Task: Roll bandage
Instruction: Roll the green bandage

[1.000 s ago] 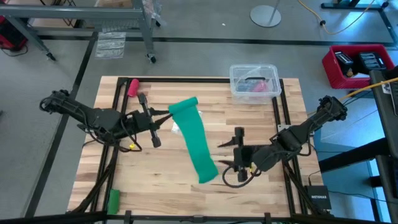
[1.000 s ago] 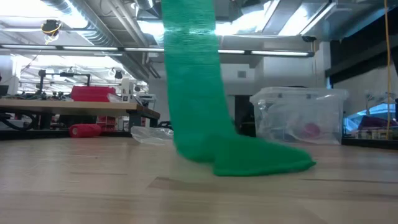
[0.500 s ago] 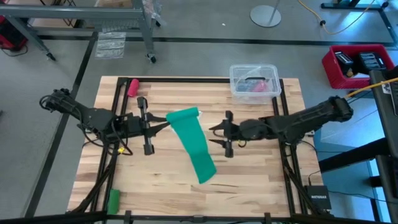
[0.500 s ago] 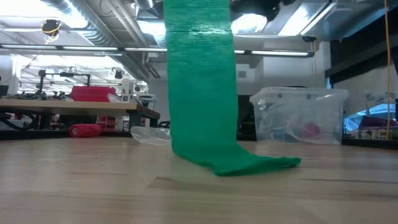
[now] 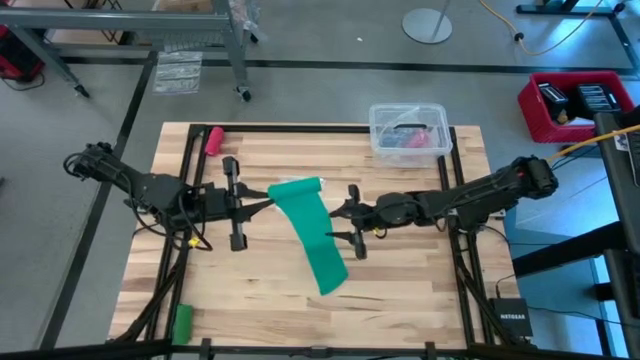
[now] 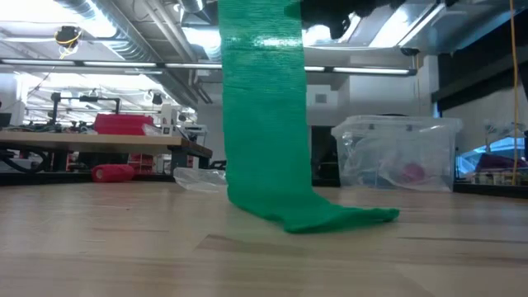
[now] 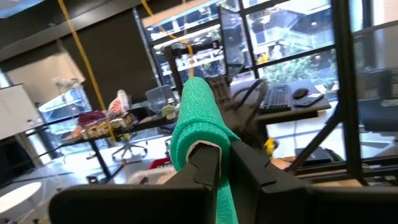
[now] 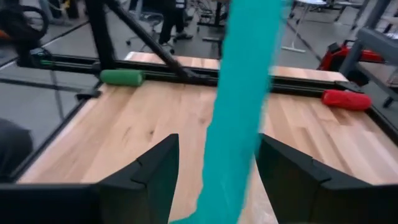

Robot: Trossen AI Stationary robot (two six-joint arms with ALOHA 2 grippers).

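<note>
From above, the teal-green stretchy cloth bandage point(image 5: 311, 232) showed as a long strip slanting across the middle of the wooden slatted table point(image 5: 420, 300), its upper end pinched shut in the left gripper point(image 5: 268, 197) and its far end trailing toward the table's near edge. The level view alone showed that the strip hung nearly upright, its long axis vertical, with only the tail lying flat on the boards. The right wrist view alone showed the right gripper point(image 8: 214, 174) with fingers spread wide either side of the hanging strip, not touching it.
</note>
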